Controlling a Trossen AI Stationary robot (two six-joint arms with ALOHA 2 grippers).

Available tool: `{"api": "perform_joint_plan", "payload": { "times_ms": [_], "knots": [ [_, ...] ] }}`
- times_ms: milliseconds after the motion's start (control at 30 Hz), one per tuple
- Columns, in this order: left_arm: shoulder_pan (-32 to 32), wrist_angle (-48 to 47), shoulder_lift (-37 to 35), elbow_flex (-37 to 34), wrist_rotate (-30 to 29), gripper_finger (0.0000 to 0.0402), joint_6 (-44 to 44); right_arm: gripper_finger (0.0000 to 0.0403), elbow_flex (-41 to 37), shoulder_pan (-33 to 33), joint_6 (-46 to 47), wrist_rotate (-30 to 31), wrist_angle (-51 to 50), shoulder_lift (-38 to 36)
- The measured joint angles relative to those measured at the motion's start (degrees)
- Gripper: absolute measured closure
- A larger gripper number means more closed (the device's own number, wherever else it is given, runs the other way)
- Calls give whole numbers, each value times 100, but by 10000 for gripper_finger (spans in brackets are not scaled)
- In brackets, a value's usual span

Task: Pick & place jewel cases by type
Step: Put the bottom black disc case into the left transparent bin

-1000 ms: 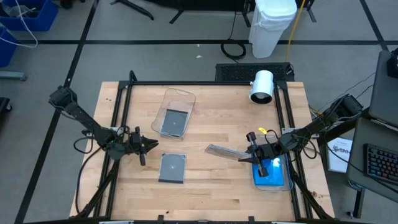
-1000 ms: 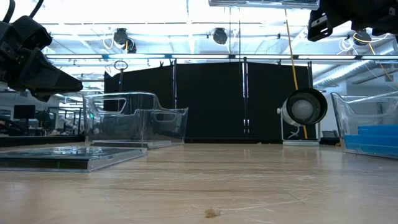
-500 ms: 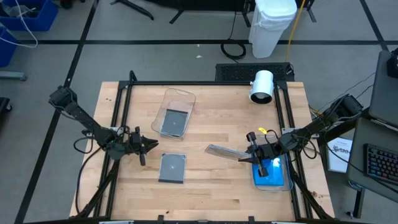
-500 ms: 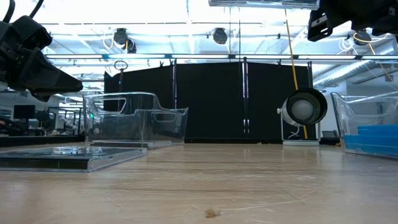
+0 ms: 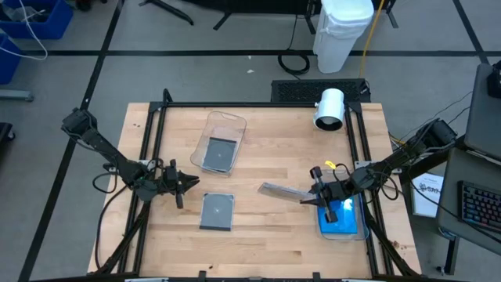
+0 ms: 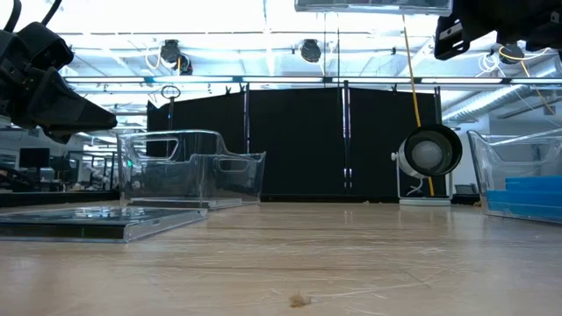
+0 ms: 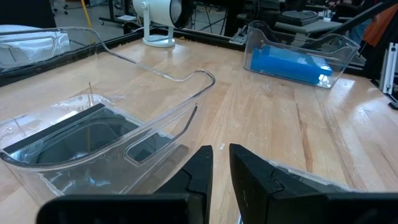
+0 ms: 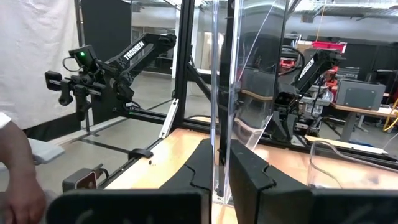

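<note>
My right gripper [image 5: 317, 196] hovers by the table's right side, shut on a clear grey jewel case [image 5: 286, 192] that stands on edge in the air. Another grey jewel case [image 5: 217, 211] lies flat on the wood near the front left. My left gripper [image 5: 192, 182] hangs just left of it, its fingers [image 7: 205, 171] a narrow gap apart with nothing between them. A dark case [image 5: 218, 154] lies in the clear tub [image 5: 221, 125]. Blue cases [image 5: 342, 215] lie in a second tub [image 7: 348, 53] at the right. My right gripper pinches the case's right-hand edge [image 8: 217, 140] between its two fingers. The fingers come about level from the table's right. The case is lifted clear of the table, its flat sides upright, reaching out toward the table's left [image 5: 266, 188].
A white fan [image 5: 329, 108] stands at the far right of the table. A black frame rail [image 5: 156, 141] runs along each side. A person's hand [image 8: 18, 168] shows beyond the table in the right wrist view. Bare wood lies between the two tubs.
</note>
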Motion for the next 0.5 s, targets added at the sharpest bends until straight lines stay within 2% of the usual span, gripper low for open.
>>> {"api": "perform_joint_plan", "payload": {
  "times_ms": [300,500],
  "knots": [
    [0,-1,0,1,1,339,-1,385,0,-124,435,-957,28,0],
    [-1,1,1,1,1,339,-1,385,0,-372,801,-2110,45,0]
  ]
}}
